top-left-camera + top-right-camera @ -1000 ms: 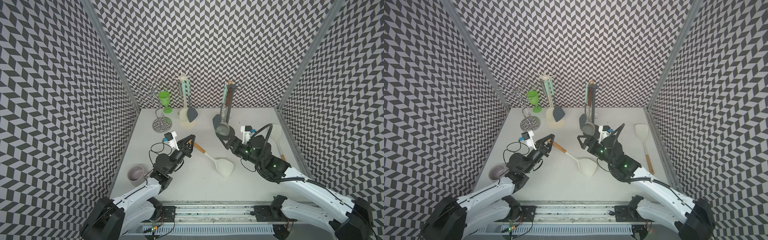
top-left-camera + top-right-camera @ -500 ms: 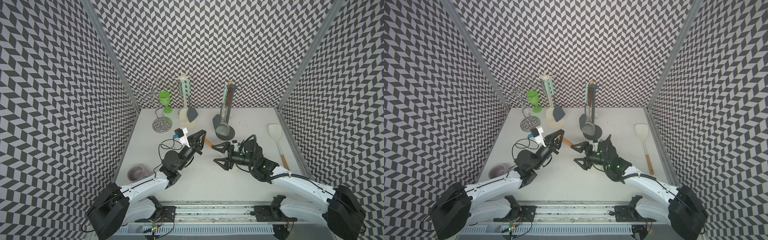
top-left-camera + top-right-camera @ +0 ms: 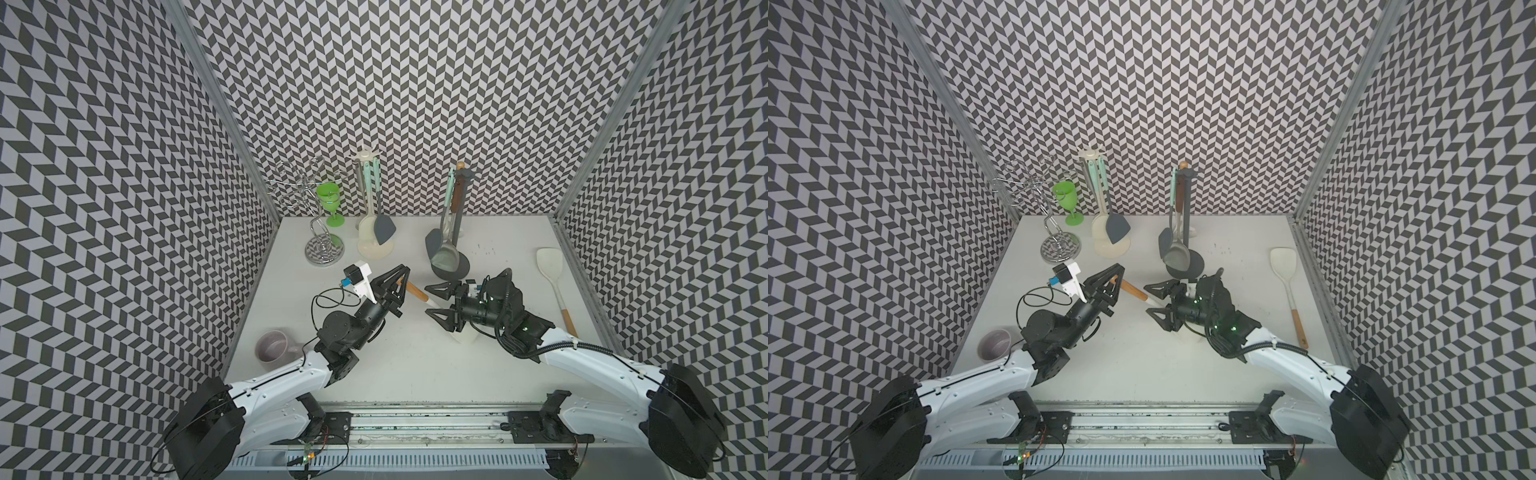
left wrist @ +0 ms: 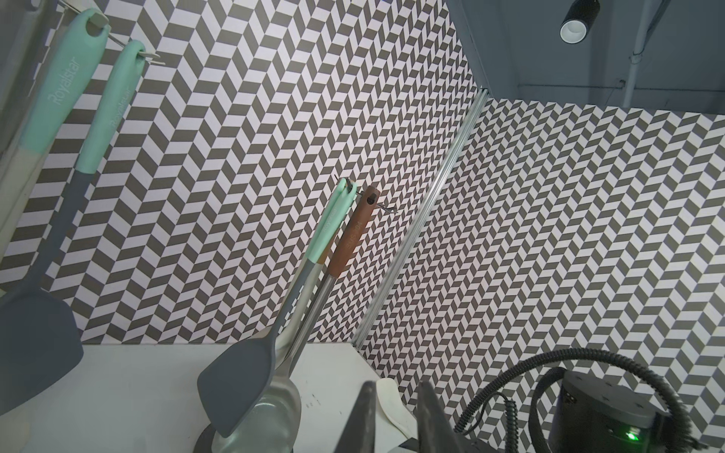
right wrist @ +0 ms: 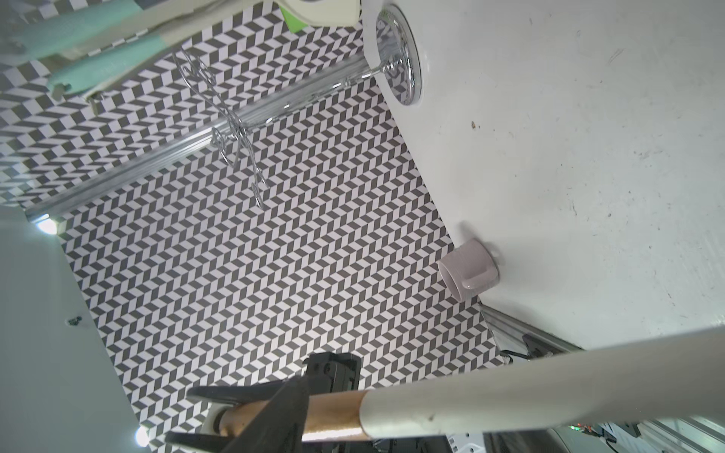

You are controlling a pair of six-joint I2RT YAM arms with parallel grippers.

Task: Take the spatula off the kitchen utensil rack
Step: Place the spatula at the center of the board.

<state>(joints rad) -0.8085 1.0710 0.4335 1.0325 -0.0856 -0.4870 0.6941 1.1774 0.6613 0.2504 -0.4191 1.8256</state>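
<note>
The spatula point(image 3: 417, 292) — probably light and stiff, its cream neck smoother than the wood — sits wooden end clamped in the left gripper's point(image 3: 402, 279) jaws, neck between the right gripper's point(image 3: 431, 304) parted jaws, best closed near the wood.

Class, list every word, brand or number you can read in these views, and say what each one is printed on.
"Royalstar": on the wide mint handle.
"Royalstar": on the slimmer mint handle beside it.
Print on the brown handle: too blurred to read.
Nothing else legible.
</note>
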